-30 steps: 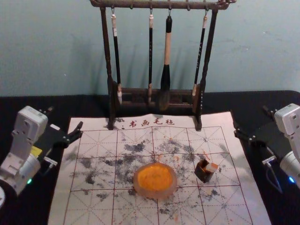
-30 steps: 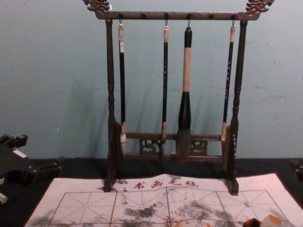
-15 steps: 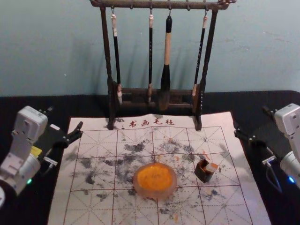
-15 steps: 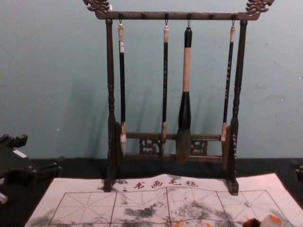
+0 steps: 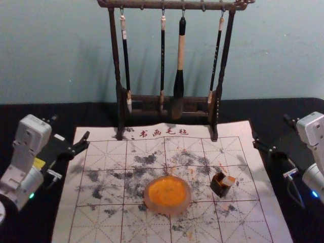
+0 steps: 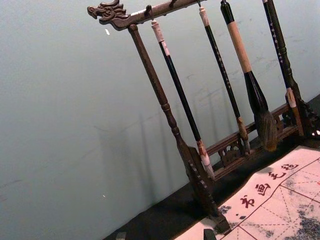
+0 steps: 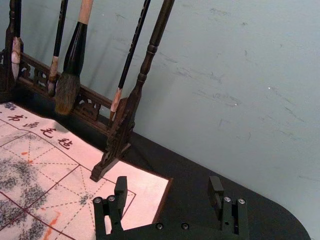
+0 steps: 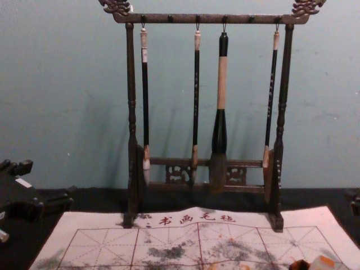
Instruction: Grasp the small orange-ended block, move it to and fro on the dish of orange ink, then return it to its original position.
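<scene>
Nothing moved since the earlier frame; dish of orange ink sat nearest, on the stained mat.
Block leaned in a small dark box, right of it. Left gripper and right gripper were spread wide, empty, by the mat's far corners. Brush rack behind, then wall.

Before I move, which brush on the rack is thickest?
The third brush from the left, head view. Only it has a long pale wood-coloured band above a bulging black section.
</scene>
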You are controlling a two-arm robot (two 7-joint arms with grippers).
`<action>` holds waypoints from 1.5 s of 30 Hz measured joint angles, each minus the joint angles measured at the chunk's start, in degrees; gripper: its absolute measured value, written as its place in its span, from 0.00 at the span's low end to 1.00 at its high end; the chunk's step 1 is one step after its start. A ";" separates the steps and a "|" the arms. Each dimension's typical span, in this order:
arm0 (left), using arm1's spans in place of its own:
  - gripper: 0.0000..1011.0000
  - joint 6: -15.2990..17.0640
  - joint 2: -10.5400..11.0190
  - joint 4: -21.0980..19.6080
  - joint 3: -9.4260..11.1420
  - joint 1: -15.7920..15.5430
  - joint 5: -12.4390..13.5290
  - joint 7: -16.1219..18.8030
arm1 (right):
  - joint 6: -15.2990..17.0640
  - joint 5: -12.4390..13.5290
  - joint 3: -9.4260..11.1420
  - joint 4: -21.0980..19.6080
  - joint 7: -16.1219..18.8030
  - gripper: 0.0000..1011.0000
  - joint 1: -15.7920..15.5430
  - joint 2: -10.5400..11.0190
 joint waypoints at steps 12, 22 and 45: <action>0.99 0.00 0.00 0.00 0.00 0.00 0.00 0.00 | 0.07 -0.13 0.09 -0.01 0.04 0.99 0.00 -0.04; 0.99 0.00 0.00 0.00 0.00 0.00 0.00 0.00 | -0.15 0.07 2.09 -3.27 3.56 0.99 -1.90 1.53; 0.99 0.00 0.00 0.00 0.00 0.00 0.00 0.00 | -7.82 8.79 7.22 -14.44 22.90 0.99 -14.32 12.70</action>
